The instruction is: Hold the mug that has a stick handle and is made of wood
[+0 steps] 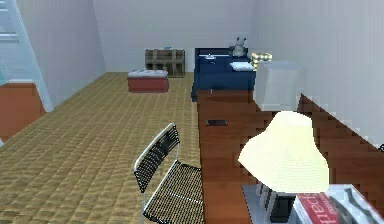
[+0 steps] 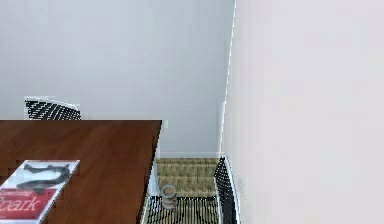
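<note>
In the forward view's lower right, a brown worktop (image 1: pixel 225 140) carries a cream lamp (image 1: pixel 285 150) and a red magazine (image 1: pixel 335 208) whose white lettering is cut off and only partly readable. At the arm side view's bottom centre, a small pale cup-shaped thing (image 2: pixel 170 192) sits by a wire chair (image 2: pixel 205 195). Whether it is the wooden mug cannot be told, nor can the hand's state.

A dark brown wooden table (image 1: pixel 228 150) holds a cream lamp with a wide shade (image 1: pixel 284 150) and a red and white magazine (image 1: pixel 335 208). A black wire chair (image 1: pixel 165 178) stands just beside it. A dark blue piece of furniture (image 1: pixel 222 76) stands far back.
</note>
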### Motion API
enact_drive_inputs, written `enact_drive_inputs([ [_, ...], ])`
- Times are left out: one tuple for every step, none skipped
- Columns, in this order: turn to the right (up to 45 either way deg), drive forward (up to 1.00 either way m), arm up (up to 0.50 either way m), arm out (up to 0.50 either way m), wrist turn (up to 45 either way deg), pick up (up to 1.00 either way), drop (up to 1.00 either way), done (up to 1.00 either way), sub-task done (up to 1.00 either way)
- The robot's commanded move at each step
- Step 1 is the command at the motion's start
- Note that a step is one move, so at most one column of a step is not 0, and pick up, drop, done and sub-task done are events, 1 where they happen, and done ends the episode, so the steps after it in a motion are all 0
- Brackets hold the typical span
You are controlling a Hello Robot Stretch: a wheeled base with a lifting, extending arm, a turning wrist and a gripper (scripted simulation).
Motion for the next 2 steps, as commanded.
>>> enact_drive_inputs([
  [0.0,0.0,0.48,0.0,0.0,0.0,0.0,0.0,0.0],
  [0.0,0.0,0.0,0.34,0.0,0.0,0.0,0.0,0.0],
])
